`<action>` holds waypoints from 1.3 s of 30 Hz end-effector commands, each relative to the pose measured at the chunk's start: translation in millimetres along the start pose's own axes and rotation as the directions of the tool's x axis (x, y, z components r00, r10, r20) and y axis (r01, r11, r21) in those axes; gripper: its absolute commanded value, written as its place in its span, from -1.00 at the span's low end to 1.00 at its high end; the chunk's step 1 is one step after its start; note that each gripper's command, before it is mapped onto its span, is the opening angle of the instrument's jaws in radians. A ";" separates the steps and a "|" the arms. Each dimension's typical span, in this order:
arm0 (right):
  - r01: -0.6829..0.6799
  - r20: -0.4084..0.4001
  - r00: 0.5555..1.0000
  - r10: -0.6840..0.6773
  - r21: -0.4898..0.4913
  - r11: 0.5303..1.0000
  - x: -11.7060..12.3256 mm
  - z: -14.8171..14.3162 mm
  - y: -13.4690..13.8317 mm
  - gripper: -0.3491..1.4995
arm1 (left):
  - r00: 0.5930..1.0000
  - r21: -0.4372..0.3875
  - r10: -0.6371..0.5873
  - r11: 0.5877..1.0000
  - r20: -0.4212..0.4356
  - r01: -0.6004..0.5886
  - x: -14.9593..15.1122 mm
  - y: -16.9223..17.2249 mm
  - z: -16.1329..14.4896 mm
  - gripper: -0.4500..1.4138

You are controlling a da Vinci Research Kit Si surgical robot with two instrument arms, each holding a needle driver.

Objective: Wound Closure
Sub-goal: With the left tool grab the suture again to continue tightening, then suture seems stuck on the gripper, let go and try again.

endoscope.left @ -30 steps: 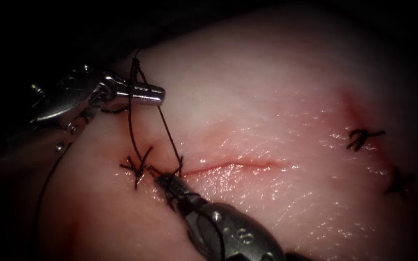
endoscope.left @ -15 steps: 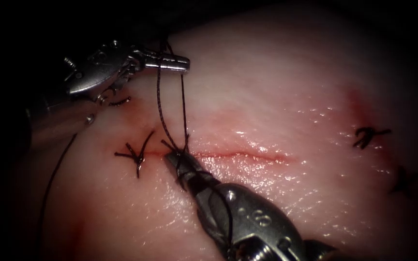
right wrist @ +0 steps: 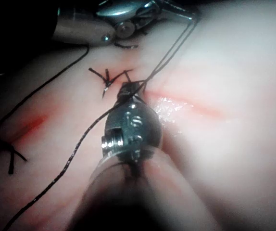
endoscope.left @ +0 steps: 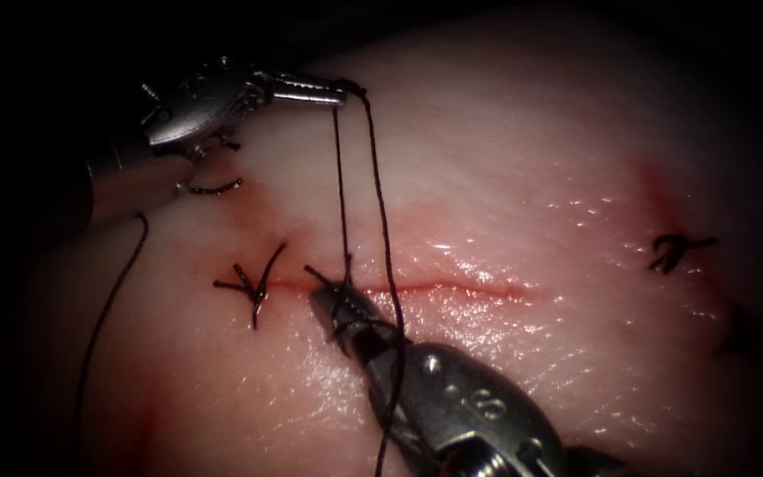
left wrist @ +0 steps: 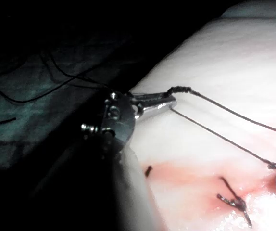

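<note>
My left tool (endoscope.left: 336, 89) is beyond the cut (endoscope.left: 452, 287), jaws shut on the dark thread (endoscope.left: 343, 185) at their tip. From there one strand drops to the cut. A second strand (endoscope.left: 385, 256) runs down past my right tool (endoscope.left: 323, 299). That tool lies with its tip at the left end of the open cut, jaws shut on a short thread end, with thread wrapped around them. A tied stitch (endoscope.left: 253, 287) sits just to the left. In the left wrist view, both strands leave the left tool (left wrist: 170, 100). The right wrist view shows the right tool (right wrist: 127, 90) beside the stitch (right wrist: 106, 79).
Two more tied stitches (endoscope.left: 677, 251) (endoscope.left: 739, 331) lie far to the right. A short cut piece of thread (endoscope.left: 214, 188) rests near the left tool's wrist. Slack thread (endoscope.left: 103, 309) trails down the tissue's left side. Red fluid (right wrist: 30, 126) stains the tissue.
The left tool has moved up and to the right, and the two strands now run long and straight from its tip. The right tool's tip has shifted slightly right along the cut.
</note>
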 end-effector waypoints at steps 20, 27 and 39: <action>-0.012 -0.053 0.999 0.013 0.009 1.000 1.6 2.6 0.2 -1.00 | 0.997 -0.101 -0.081 0.992 -0.019 0.079 4.4 6.7 -0.5 -1.00; -0.004 -0.065 0.998 0.004 0.002 1.000 2.3 3.7 0.6 -1.00 | 0.994 -0.159 -0.101 0.983 -0.032 0.095 7.2 11.1 -2.0 -1.00; 0.005 -0.069 0.998 -0.007 -0.020 1.000 3.8 8.4 1.1 -1.00 | 0.997 -0.216 -0.072 0.974 -0.043 0.061 10.3 16.8 -2.9 -1.00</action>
